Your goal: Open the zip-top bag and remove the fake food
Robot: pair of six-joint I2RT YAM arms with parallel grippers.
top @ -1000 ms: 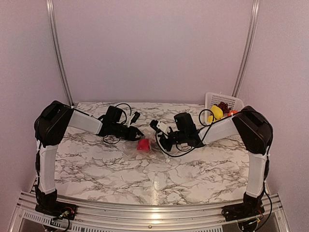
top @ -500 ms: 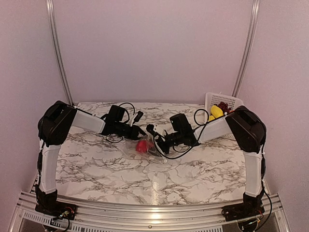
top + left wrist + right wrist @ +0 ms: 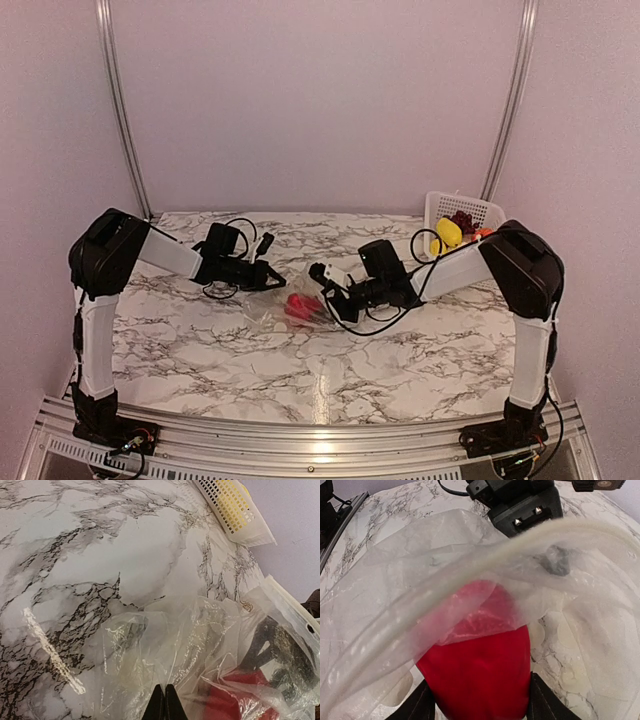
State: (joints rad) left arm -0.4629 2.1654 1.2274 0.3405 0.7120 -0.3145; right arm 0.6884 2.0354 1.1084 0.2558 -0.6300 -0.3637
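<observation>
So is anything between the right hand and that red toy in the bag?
No. The red toy sits bare between the fingers of the right hand. The clear bag only drapes over the toy's far half; the left hand pinches the bag's other end.

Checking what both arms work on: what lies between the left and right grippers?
The clear zip-top bag, with a red piece inside, lies between the left gripper and the right gripper; the top external view shows it.
</observation>
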